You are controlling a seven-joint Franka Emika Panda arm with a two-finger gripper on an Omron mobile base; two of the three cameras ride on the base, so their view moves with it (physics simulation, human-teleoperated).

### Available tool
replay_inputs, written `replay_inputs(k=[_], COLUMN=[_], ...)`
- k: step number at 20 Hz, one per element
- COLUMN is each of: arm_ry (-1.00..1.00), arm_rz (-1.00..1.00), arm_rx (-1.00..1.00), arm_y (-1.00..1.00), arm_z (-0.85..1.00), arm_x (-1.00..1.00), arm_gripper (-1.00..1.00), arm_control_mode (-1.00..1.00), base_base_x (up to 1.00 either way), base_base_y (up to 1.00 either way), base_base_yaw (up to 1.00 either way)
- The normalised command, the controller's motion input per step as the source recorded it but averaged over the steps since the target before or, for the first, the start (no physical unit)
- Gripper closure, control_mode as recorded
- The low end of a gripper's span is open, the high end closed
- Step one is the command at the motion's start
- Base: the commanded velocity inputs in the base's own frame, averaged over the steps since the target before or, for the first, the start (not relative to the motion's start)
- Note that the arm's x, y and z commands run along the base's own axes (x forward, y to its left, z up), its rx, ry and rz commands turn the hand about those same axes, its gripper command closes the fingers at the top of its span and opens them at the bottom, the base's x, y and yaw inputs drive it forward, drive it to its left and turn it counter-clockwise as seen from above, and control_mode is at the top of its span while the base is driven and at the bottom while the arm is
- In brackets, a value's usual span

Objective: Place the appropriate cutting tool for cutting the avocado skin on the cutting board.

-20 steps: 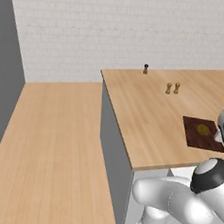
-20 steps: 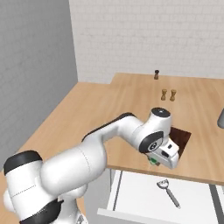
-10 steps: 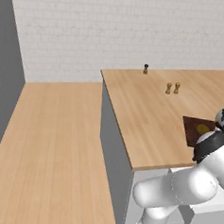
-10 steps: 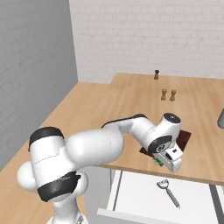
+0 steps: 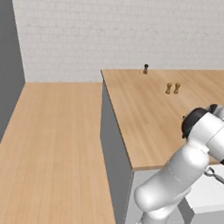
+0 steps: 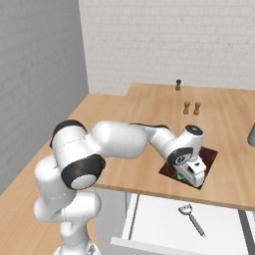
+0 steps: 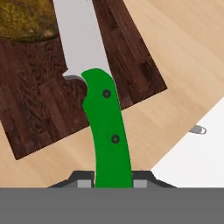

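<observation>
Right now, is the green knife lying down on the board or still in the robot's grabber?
In the gripper: its fingers clamp the knife by its green handle, blade out over the cutting board.

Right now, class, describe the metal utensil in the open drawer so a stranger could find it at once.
Start at the light wood counter and drop below its front edge, under the dark cutting board, to the open white drawer. The grey utensil lies alone inside. Its looped head and all-grey body set it apart from the green-handled knife above.
</observation>
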Motion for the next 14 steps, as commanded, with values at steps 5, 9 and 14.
replay_inputs(k=[5,9,14], arm_ry=[0.0,0.0,0.0], arm_rz=[0.0,0.0,0.0], arm_rx=[0.0,0.0,0.0], arm_y=[-0.1,-0.1,-0.21], arm_z=[-0.28,-0.3,-0.24], arm_x=[0.43,0.43,0.39], arm_gripper=[1.0,1.0,1.0], arm_control_mode=[-1.0,-1.0,-1.0], base_base_x=[0.0,0.0,0.0], base_base_y=[0.0,0.0,0.0], base_base_yaw=[0.0,0.0,0.0])
